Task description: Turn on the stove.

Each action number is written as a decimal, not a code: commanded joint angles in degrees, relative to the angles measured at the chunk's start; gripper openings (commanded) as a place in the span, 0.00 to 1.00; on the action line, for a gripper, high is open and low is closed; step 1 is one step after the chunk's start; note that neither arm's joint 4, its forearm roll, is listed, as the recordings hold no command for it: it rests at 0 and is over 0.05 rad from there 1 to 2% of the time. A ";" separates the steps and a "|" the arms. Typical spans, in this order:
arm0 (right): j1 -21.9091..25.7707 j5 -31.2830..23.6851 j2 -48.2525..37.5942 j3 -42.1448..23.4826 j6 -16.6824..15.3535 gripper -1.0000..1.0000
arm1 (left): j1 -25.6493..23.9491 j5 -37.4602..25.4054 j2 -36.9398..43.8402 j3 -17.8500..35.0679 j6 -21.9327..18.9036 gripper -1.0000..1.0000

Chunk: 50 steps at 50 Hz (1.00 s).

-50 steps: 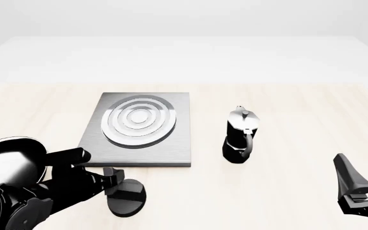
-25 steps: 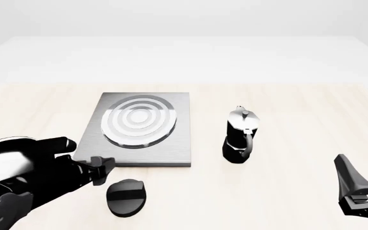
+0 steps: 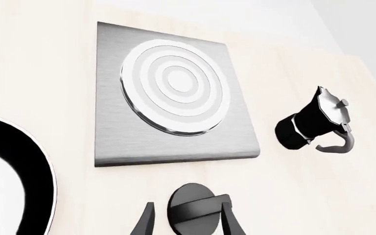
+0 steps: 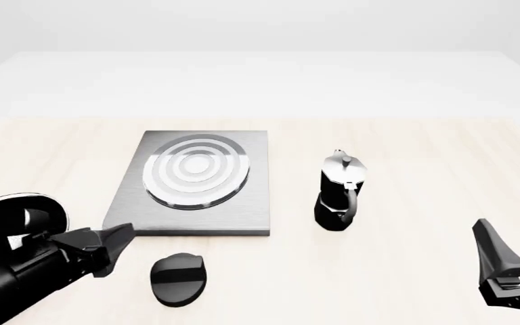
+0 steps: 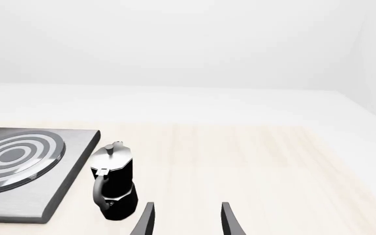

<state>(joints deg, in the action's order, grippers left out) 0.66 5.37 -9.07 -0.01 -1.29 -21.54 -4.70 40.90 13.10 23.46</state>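
The stove plate [image 4: 197, 193] is a grey square with silver burner rings; it also shows in the left wrist view [image 3: 109, 127] and the right wrist view [image 5: 57, 188]. Its black ridged knob [image 4: 179, 278] lies on the table just in front of the plate. My left gripper [image 4: 116, 249] is open and empty, a short way left of the knob and clear of it. In the left wrist view the knob [image 3: 195, 211] sits just beyond the spread fingertips [image 3: 146, 223]. My right gripper [image 4: 517, 238] is open and empty at the front right, also seen in its wrist view [image 5: 186, 221].
A glossy black frying pan [image 4: 11, 215] sits at the front left beside my left arm, its rim in the left wrist view [image 3: 41, 166]. A black-and-silver moka pot [image 4: 340, 193] stands right of the stove, ahead and well to the left of the right gripper [image 5: 113, 188].
My left gripper was on the knob a second ago; it has drawn back to the left and towards the front edge, leaving the knob free. The right arm has not moved.
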 commanded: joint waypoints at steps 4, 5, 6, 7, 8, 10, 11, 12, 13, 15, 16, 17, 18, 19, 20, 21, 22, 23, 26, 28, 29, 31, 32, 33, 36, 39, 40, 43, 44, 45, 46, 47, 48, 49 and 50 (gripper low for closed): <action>-0.05 -0.41 0.48 0.00 -0.01 1.00 | -1.08 -9.38 -21.09 -3.66 3.58 1.00; -0.04 -0.45 0.54 0.00 0.03 1.00 | -2.07 -10.36 -22.88 -3.37 3.40 1.00; -0.04 -0.45 0.55 0.00 0.03 1.00 | -2.07 -10.45 -22.96 -3.36 3.40 1.00; -0.08 -0.64 0.81 0.00 0.24 1.00 | -0.99 -12.05 -25.31 -2.83 1.85 1.00; -0.06 -0.75 0.95 0.00 0.32 1.00 | -2.10 -12.91 -27.07 -2.80 2.88 1.00; -0.03 -0.75 0.97 0.00 0.29 1.00 | -0.46 -14.97 -29.69 -2.28 1.87 1.00; 0.02 -0.62 0.80 0.00 0.28 1.00 | -1.01 -15.35 -30.67 -2.76 2.74 1.00; 0.06 -0.51 0.66 0.00 0.32 1.00 | 1.10 -16.04 -32.13 -2.74 3.81 1.00; 0.04 -0.38 0.52 0.00 0.34 1.00 | 0.70 -16.59 -32.84 -2.33 2.41 1.00; 0.07 -0.29 0.48 0.00 0.29 1.00 | 1.12 -18.52 -36.13 -2.26 3.02 1.00; 0.10 -0.32 0.48 0.00 0.26 1.00 | 0.75 -19.34 -37.28 -2.00 3.12 1.00; 0.14 -0.35 0.52 0.00 0.21 1.00 | 1.35 -19.76 -38.15 -2.12 3.87 1.00; 0.14 -0.35 0.52 0.00 0.21 1.00 | 1.35 -19.81 -38.19 -2.12 3.87 1.00; 0.15 -0.41 0.58 0.00 0.20 1.00 | 1.23 -20.82 -40.61 -1.63 5.66 1.00; 0.11 -0.43 0.60 0.00 0.22 1.00 | 1.64 -20.56 -40.72 -1.12 5.36 1.00; 0.12 -0.49 0.71 0.00 0.20 1.00 | 1.85 -20.18 -40.83 -0.76 4.58 1.00; 0.13 -0.52 0.76 0.00 0.19 1.00 | 1.55 -19.31 -40.88 -0.23 4.86 1.00; 0.12 -0.50 0.72 0.00 0.24 1.00 | 1.98 -19.37 -40.89 0.53 3.69 1.00; 0.15 -0.46 0.67 0.00 0.29 1.00 | 1.41 -18.53 -40.89 2.34 0.86 1.00; 0.13 -0.28 0.42 0.00 0.46 1.00 | -0.14 -18.31 -40.89 2.94 0.36 1.00; 0.13 -0.27 0.41 0.00 0.46 1.00 | -0.14 -18.32 -40.89 2.94 0.36 1.00; 0.18 -0.10 0.18 0.00 0.49 1.00 | -2.46 -18.35 -40.89 4.31 -4.63 1.00; 0.17 -0.10 0.19 0.00 0.50 1.00 | -2.77 -18.43 -40.89 5.16 -6.84 1.00; 0.18 -0.14 0.21 0.00 0.52 1.00 | -2.15 -18.51 -40.89 4.05 -3.63 1.00; 0.19 -0.07 0.10 0.00 0.69 1.00 | -3.29 -18.28 -40.89 4.69 -5.48 1.00; 0.14 -0.36 0.51 0.00 0.63 1.00 | -4.04 -17.77 -40.89 4.78 -9.78 1.00; 0.14 -0.40 0.60 0.00 0.61 1.00 | -4.04 -17.47 -40.89 4.29 -7.21 1.00; 0.08 -0.87 1.21 0.00 0.67 1.00 | -3.50 -17.36 -40.89 4.14 -8.12 1.00; 0.06 -1.06 1.43 0.00 0.68 1.00 | -3.97 -17.41 -40.89 4.53 -9.64 1.00; 0.06 -1.14 1.53 0.00 0.68 1.00 | -3.52 -17.44 -40.89 4.29 -9.21 1.00; 0.00 -1.20 1.65 -0.01 0.64 1.00 | -2.91 -17.77 -40.89 4.54 -9.25 1.00; 0.01 -1.26 1.73 -0.01 0.58 1.00 | -2.96 -18.05 -40.89 4.62 -9.58 1.00; 0.01 -1.35 1.86 -0.01 0.49 1.00 | -1.82 -18.59 -40.89 4.44 -9.53 1.00; 0.01 -1.36 1.87 -0.01 0.49 1.00 | -1.82 -18.59 -40.89 4.44 -9.53 1.00; 0.00 -1.47 2.04 -0.01 0.48 1.00 | -2.25 -19.18 -40.89 4.65 -10.38 1.00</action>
<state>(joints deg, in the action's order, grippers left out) 0.73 4.53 -7.91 -0.01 -0.75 -24.05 -22.66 0.56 17.11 16.16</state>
